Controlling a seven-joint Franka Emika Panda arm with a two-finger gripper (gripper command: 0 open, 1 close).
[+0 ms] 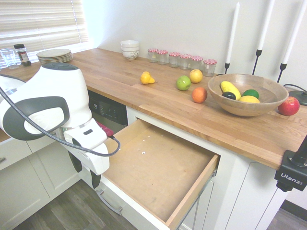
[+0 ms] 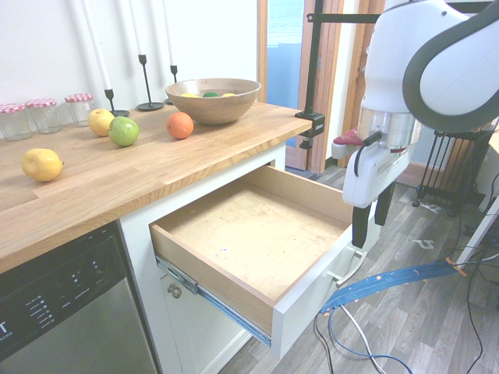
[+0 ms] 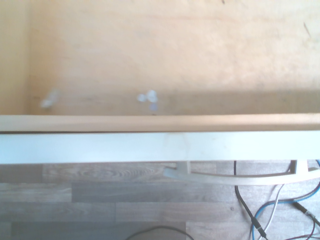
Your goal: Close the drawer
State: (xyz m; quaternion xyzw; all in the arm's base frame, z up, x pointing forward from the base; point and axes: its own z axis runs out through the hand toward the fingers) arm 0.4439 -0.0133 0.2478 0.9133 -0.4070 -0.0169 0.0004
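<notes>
The drawer [image 2: 265, 234] stood pulled well out from under the wooden worktop [image 2: 148, 167], its plywood bottom bare (a few pale specks aside). The gripper [image 2: 369, 227] hung just outside the white front panel, above the handle [image 2: 348, 269]; its jaws were apart.

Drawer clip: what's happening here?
A white robot arm is working on the wide drawer under the wooden countertop. The drawer is pulled far out and holds nothing. The gripper hangs at the drawer's white front panel, close above the silver bar handle. Contact with the panel can't be confirmed. Nothing is being held, and the drawer is not yet closed.
</notes>
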